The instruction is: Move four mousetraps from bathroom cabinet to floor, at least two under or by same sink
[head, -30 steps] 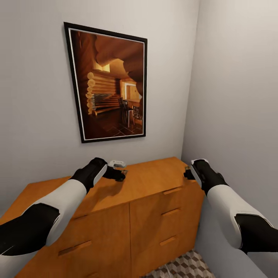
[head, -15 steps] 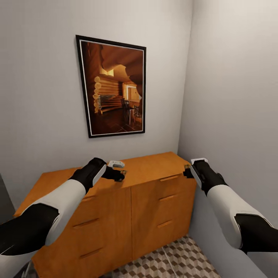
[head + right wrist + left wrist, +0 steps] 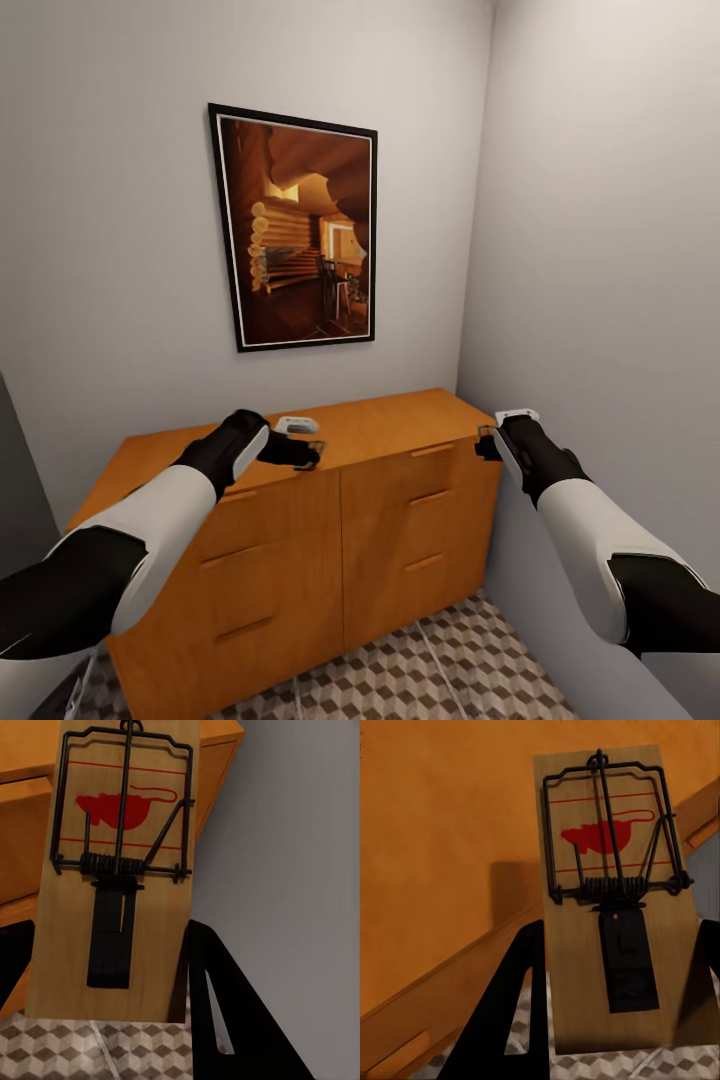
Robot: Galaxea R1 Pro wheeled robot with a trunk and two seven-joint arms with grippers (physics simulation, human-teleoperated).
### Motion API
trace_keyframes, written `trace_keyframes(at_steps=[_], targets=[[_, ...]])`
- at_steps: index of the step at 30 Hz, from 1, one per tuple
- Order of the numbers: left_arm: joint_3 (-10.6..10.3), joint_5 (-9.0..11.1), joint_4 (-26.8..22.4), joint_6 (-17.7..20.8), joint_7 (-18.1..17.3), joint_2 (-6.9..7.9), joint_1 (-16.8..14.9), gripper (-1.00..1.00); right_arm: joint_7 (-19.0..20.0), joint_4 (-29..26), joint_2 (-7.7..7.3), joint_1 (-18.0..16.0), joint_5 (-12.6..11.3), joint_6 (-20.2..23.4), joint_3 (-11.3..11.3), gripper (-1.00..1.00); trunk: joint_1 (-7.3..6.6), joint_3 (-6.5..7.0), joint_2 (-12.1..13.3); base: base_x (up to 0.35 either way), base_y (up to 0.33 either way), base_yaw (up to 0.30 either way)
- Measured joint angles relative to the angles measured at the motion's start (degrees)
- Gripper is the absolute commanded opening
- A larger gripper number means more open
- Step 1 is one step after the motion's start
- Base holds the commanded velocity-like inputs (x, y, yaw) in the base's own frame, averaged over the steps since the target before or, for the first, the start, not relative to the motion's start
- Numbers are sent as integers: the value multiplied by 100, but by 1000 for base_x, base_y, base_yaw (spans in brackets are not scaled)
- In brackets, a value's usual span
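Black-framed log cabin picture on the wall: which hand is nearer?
Left. The left hand sits over the orange-brown wooden cabinet's top, below the black-framed log cabin picture; the right hand hangs off the cabinet's right end, beside the side wall.

Head view high facing cabinet (image 3: pixel 380 520), wrist views close, sharing it

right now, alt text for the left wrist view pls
A wooden mousetrap with a black wire spring bar and a red mouse print is held between the left pincer's dark fingers. Behind it is the orange-brown cabinet, and below, a strip of cube-patterned floor tiles.
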Motion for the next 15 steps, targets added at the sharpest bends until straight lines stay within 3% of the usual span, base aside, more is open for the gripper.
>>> trace_keyframes(at_steps=[5, 15], targets=[[-1, 197, 5, -3, 8, 56, 2, -100, 0, 2, 1, 0, 2, -72, 0, -100, 0, 0, 0, -4, 0, 0], [-2, 268, 35, -1, 13, 70, 1, -100, 39, 275, 46, 0, 1, -531, 7, -100, 0, 0, 0, 0, 0, 0]])
